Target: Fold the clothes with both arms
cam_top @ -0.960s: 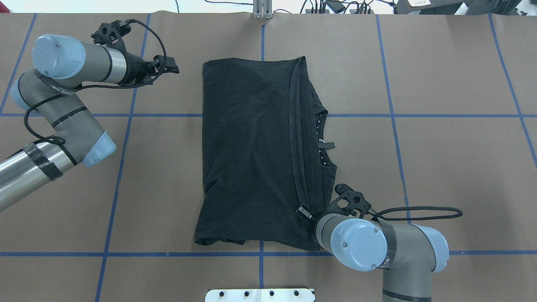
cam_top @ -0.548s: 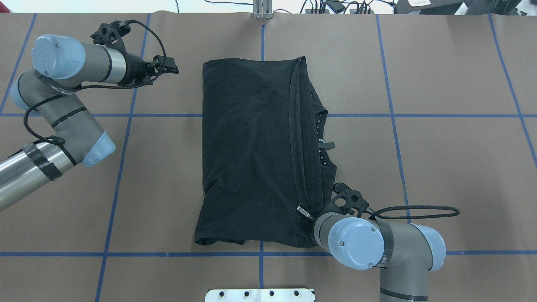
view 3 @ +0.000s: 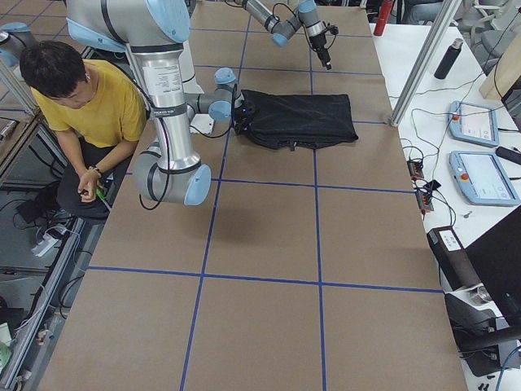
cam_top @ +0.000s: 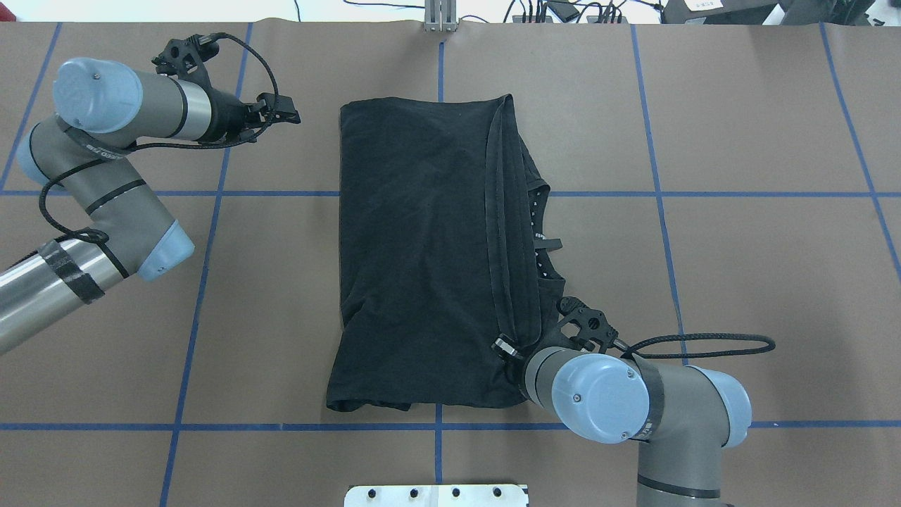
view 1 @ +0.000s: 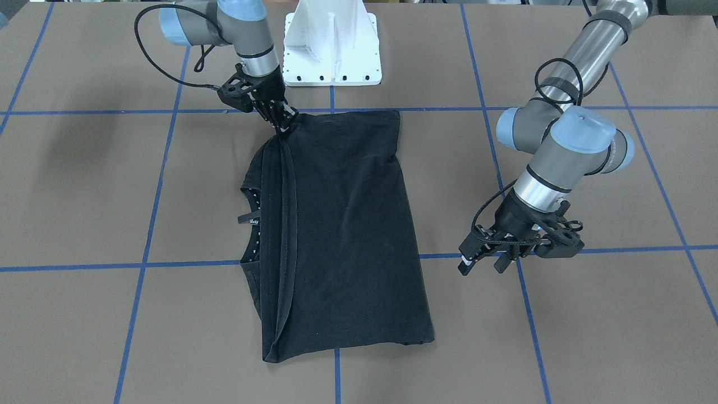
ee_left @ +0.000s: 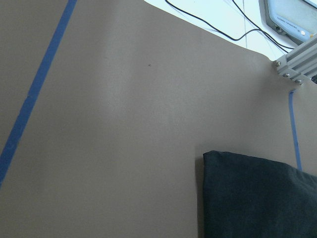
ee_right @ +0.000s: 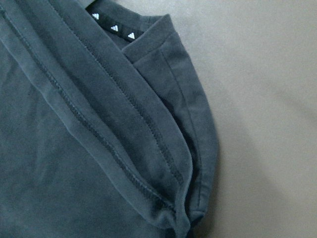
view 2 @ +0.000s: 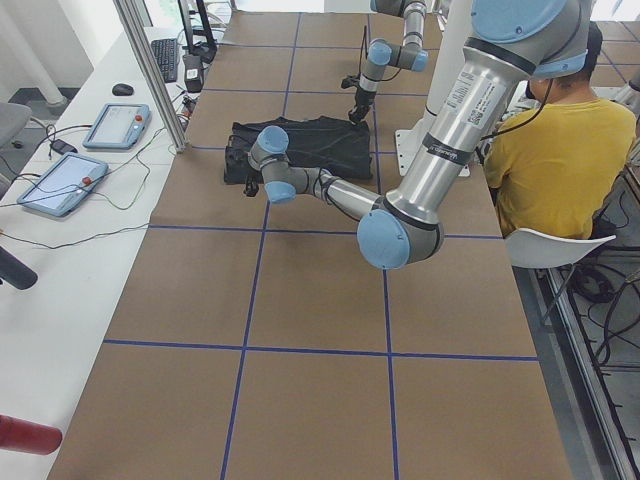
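Observation:
The black T-shirt point(cam_top: 415, 246) lies folded lengthwise mid-table, its stacked hems and collar with small white print point(ee_right: 114, 27) along its right side. In the front-facing view the T-shirt point(view 1: 348, 224) shows no large logo. My right gripper point(cam_top: 504, 347) is down at the shirt's near right corner; in the front-facing view the right gripper point(view 1: 280, 124) has its fingers together on the hem stack. My left gripper point(cam_top: 285, 111) hovers open over bare table, left of the shirt's far left corner. The front-facing view shows the left gripper point(view 1: 482, 264) with nothing between its fingers.
The white base mount point(view 1: 331, 45) stands at the robot's edge of the table. An aluminium post point(cam_top: 440, 17) and cables sit beyond the far edge. A person in yellow point(view 2: 550, 150) sits beside the robot. Blue tape lines grid the brown table cover.
My right arm has crept a little toward the far side, its gripper staying at the shirt's hem corner. The left arm has not moved.

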Controlling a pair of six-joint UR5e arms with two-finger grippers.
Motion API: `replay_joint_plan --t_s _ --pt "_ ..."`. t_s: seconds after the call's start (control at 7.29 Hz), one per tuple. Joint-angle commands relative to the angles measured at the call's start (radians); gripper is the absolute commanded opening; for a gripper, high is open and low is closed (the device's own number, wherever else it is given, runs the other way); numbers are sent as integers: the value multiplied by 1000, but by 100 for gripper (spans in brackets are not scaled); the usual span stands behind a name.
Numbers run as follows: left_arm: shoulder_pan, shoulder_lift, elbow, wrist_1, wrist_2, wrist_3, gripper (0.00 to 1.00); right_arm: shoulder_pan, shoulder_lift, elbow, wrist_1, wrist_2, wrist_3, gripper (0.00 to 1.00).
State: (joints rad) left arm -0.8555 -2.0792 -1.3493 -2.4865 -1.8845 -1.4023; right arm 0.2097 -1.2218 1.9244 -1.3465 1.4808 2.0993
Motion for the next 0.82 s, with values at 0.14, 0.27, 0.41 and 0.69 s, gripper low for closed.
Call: replay_joint_plan --t_s 0.14,0.27,0.41,0.69 --pt "141 150 -283 -14 60 -340 99 13 -10 59 -13 19 1 0" --pt "274 257 -447 -6 185 -434 99 13 -18 61 -14 19 1 0" --pt "368 339 -538 -5 229 -507 99 13 -21 65 -13 19 1 0" --pt "554 352 -536 1 391 -593 99 13 -21 71 -14 19 1 0"
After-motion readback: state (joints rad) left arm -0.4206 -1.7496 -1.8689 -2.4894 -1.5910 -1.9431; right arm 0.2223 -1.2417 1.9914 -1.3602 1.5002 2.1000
